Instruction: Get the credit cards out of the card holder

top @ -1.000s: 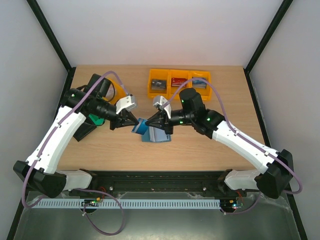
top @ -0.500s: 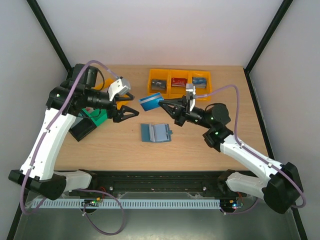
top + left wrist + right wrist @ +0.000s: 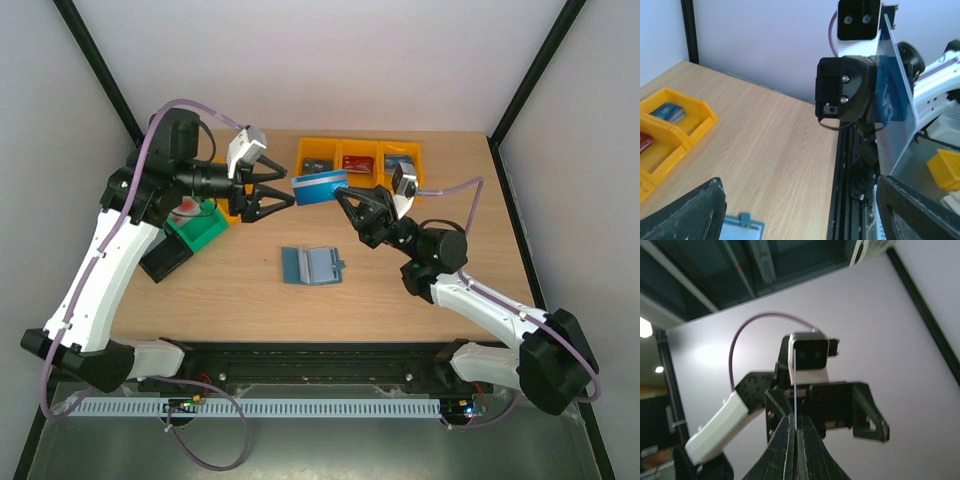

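The blue credit card (image 3: 318,186) is up in the air above the far half of the counter (image 3: 230,290), pinched at its right end by the right claw (image 3: 343,196). That claw's fingers (image 3: 790,450) are pressed together on the card, which the right wrist view shows edge-on as a thin pale line (image 3: 795,390) rising from between them. The card's free left end points at the left claw (image 3: 288,190), whose fingers are spread wide and hold nothing. The end sits right at the mouth of that opening, though contact cannot be judged. From the left wrist, the card (image 3: 892,100) stands ahead, with the left claw's dark fingers (image 3: 685,215) in the two bottom corners of that view.

Below and nearer the arms, the teal-blue card holder (image 3: 312,266) lies opened flat on the counter, well apart from both claws.

Beyond the card, a row of orange bins (image 3: 300,160) sits at the far edge, with dark, red and blue cards inside. A green bin (image 3: 200,228) and a black bin (image 3: 165,258) rest under the left arm.
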Robot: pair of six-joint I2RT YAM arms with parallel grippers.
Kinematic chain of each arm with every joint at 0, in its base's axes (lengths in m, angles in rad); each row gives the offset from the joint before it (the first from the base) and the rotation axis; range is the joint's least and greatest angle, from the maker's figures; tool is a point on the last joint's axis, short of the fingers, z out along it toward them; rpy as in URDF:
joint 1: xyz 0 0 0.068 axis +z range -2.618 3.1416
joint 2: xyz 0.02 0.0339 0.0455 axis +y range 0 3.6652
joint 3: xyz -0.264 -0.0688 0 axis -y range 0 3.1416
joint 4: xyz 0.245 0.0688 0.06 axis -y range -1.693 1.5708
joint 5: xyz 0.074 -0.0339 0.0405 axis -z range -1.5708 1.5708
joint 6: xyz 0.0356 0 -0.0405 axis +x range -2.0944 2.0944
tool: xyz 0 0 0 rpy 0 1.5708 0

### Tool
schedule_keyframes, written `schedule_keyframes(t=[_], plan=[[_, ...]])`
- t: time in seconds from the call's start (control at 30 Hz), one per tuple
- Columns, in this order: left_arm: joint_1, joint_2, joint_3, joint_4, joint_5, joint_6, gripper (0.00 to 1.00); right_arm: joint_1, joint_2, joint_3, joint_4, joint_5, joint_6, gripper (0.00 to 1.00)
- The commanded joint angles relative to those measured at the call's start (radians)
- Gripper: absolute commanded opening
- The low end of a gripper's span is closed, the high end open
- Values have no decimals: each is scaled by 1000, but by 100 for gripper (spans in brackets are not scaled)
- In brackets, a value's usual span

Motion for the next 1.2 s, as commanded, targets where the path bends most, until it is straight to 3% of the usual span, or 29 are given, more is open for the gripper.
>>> schedule_keyframes(t=[0.0,0.1,0.23,0.5,0.87,1.03,1.17], plan=[[-43,31,41,99,28,-99,83,9,17,22,92,6,33,2],[-65,31,33,92,42,-83,80,13,8,13,80,13,27,2],[-74,45,52,107,50,-107,67,24,6,20,22,16,-13,2],[-80,27,46,-8,115,47,70,25,-15,36,-97,52,-89,2],[-82,44,66,37,112,-13,52,25,0,40,-96,22,-73,2],[-82,40,70,25,113,9,53,24,-7,44,-114,26,-89,2],[-82,27,60,-60,122,117,68,25,-27,63,-184,25,-134,2]])
